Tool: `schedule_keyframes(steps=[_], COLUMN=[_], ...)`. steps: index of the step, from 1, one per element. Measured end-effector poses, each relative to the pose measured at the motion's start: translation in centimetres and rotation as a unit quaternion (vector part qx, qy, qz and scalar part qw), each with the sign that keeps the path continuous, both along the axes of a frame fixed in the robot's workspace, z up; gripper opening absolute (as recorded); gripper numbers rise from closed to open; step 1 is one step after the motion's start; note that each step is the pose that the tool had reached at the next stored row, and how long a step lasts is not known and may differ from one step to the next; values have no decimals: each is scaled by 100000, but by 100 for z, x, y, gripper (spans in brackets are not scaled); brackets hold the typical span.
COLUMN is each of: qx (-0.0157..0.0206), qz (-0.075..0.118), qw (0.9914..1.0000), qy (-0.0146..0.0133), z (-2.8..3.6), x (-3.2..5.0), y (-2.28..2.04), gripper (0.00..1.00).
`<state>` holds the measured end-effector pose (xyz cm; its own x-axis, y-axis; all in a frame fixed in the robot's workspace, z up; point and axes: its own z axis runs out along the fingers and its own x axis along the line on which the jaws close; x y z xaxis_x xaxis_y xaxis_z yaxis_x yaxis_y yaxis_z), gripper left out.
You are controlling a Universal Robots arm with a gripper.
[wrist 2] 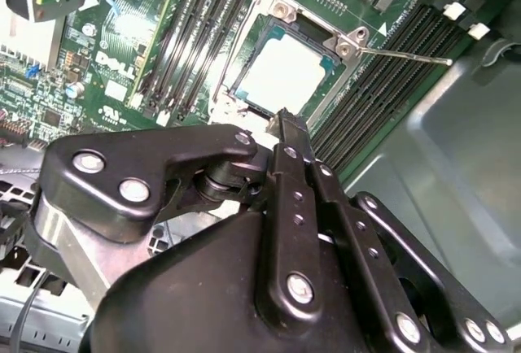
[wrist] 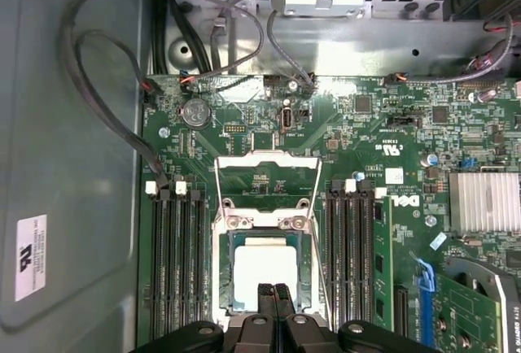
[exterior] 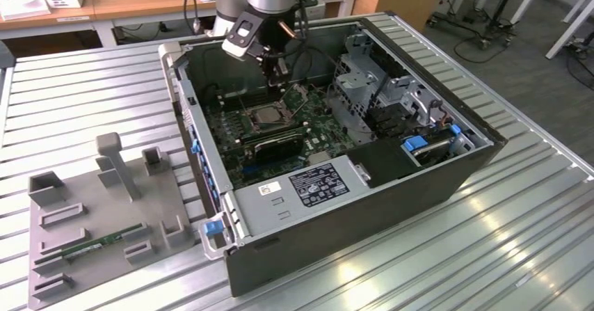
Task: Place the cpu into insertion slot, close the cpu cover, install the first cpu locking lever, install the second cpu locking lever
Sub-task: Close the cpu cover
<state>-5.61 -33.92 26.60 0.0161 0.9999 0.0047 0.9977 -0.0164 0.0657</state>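
An open computer case [exterior: 371, 213] is being carried by a slatted metal table [exterior: 464, 269]. At the exterior view's left, a green memory stick [exterior: 102, 243] is being held in a grey tray [exterior: 93, 210]. In the first wrist view, a coin battery [wrist: 194, 111] and a finned heatsink [wrist: 486, 201] are being lit on the board.

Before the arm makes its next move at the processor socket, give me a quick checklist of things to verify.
1. cpu lying flat in the insertion slot: ok.
2. cpu cover down over the chip: not ok, it stands open.
3. Locking lever latched: not ok, it sticks out sideways from the socket.
4. gripper free to work: ok, fingers shut on nothing, tips at the socket's edge.
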Motion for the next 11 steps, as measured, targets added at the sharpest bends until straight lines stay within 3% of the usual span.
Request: schedule_keyframes(steps=[11], qx=[-5], qz=[13], qw=[100000], qy=[4], z=[32], x=[7], y=[0], gripper=[11])
